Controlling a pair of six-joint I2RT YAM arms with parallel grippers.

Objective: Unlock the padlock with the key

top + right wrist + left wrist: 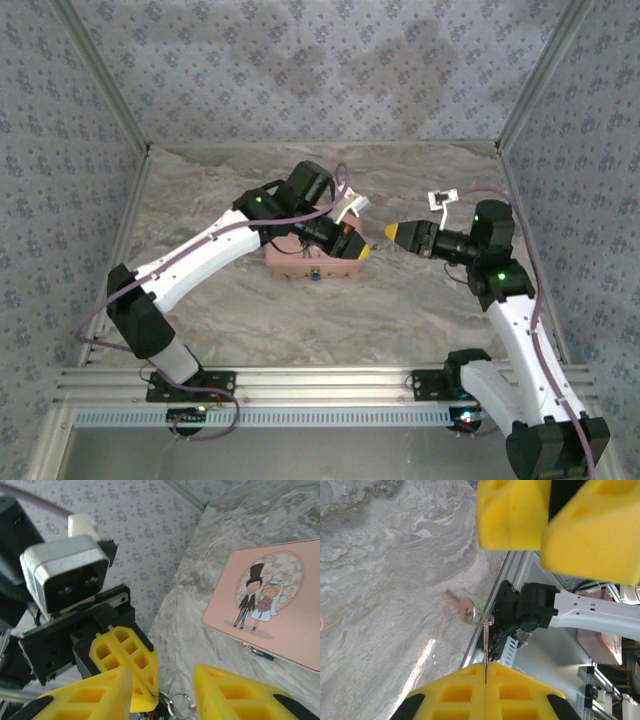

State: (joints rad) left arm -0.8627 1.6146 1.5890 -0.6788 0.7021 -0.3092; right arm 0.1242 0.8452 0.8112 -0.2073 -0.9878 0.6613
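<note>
Bright, even light. White shine on the table (426, 650). Soft shadow by the pink tin (295, 640). Blurry up close.

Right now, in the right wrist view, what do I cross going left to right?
left wrist camera → left gripper → key ring → tin. The padlock lies at the tin's edge, within its span, so it is left unranked.

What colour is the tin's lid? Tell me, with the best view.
Pink, with a cartoon bride and groom; the tin shows best from the right wrist.
</note>
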